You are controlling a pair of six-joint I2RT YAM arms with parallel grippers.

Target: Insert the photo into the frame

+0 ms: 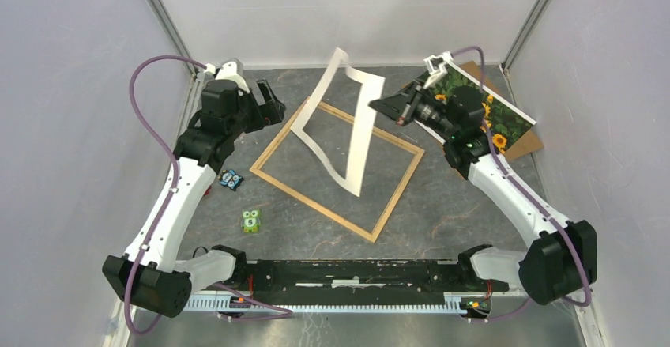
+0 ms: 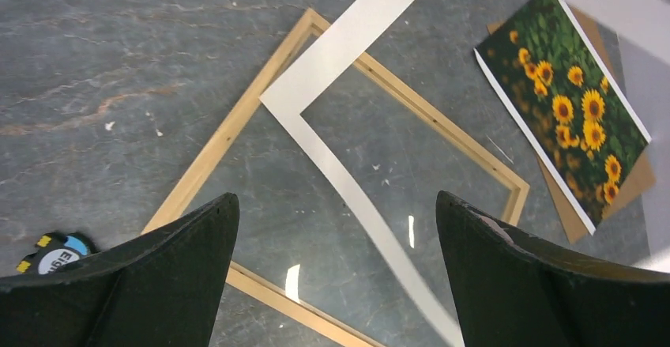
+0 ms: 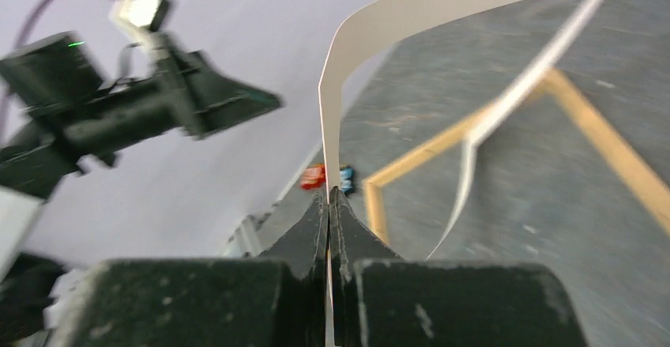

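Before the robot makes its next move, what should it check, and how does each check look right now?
1. The right gripper has a firm pinch on the white rectangular mat: ok, the jaws are closed on its edge.
2. The mat is fully off the table: cannot tell, its lowest corner is hard to judge.
3. The opening of the thin light wooden frame is free for the print: not ok, the mat hangs over it.
4. The sunflower photo lies face up on the brown backing board: ok.
5. The left gripper is open and empty, ready to help: ok.
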